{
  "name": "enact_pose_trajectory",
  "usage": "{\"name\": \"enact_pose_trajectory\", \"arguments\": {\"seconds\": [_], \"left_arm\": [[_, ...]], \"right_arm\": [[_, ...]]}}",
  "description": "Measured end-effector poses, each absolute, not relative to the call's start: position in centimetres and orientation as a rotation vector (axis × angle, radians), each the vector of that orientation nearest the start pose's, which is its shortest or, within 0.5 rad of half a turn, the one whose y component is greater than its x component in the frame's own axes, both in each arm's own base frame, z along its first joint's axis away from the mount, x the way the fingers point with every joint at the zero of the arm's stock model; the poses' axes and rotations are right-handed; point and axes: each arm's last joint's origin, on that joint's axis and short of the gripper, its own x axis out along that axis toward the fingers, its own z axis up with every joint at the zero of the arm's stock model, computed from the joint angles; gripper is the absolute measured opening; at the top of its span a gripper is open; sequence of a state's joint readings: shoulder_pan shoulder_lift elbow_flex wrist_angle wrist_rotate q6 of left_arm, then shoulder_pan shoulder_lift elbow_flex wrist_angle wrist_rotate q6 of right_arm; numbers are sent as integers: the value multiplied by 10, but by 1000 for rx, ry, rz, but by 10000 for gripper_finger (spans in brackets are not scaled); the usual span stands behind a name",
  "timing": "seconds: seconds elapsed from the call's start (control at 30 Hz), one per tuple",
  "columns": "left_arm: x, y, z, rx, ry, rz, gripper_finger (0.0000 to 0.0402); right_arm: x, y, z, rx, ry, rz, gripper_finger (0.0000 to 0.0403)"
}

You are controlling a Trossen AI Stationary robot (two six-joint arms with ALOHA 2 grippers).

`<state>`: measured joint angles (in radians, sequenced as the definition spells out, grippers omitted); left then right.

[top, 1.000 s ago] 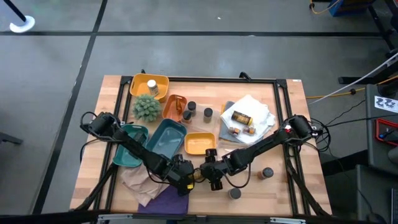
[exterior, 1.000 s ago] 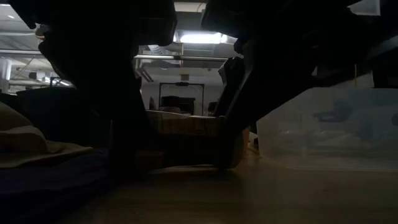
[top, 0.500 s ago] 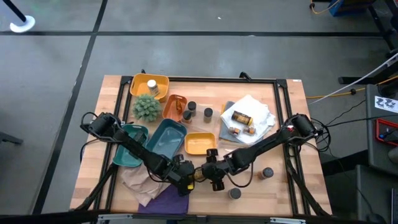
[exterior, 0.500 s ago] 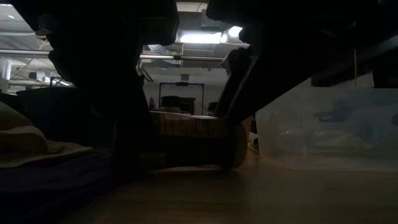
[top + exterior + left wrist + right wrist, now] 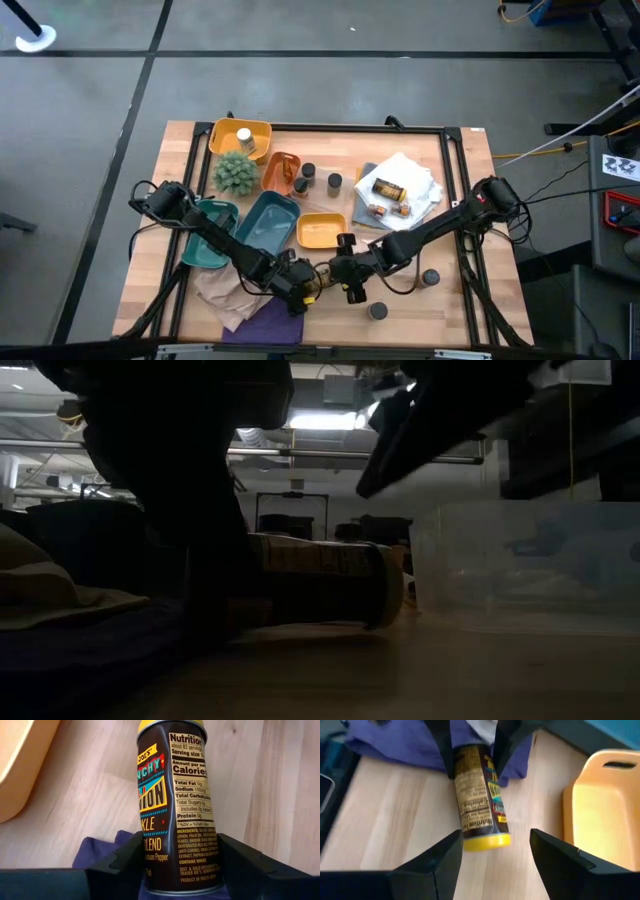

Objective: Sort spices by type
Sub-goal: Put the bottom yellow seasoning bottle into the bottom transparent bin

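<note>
Left wrist view: a brown spice jar (image 5: 175, 805) with a yellow lid is seen gripped at its base by the left pincer (image 5: 177, 870), held level just above the desk (image 5: 85, 795). Its long axis points away — lid-first toward the right pincer (image 5: 492, 852), whose fingers are spread wide just beyond the lid, nothing held, an orange tray (image 5: 605, 810) beside it.

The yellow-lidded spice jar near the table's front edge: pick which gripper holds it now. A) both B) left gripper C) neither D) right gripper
B. The left gripper has its fingers clamped on the yellow-lidded spice jar, while the right gripper stands open just off the lid end.
</note>
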<state>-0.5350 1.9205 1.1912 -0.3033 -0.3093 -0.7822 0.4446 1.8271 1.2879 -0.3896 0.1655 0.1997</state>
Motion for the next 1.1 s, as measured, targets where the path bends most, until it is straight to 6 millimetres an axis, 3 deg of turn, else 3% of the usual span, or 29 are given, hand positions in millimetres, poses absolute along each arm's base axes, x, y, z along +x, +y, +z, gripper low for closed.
{"name": "enact_pose_trajectory", "arguments": {"seconds": [0.67, 0.87, 1.1], "left_arm": [[341, -191, 160, -350, 852, 128, 205], [339, -187, 180, -339, 790, 114, 205], [341, -182, 203, -283, 667, 97, 205]], "right_arm": [[323, 149, 255, -80, 884, 184, 230], [305, 141, 277, -80, 885, 201, 230], [271, 126, 309, -91, 896, 196, 230]]}}
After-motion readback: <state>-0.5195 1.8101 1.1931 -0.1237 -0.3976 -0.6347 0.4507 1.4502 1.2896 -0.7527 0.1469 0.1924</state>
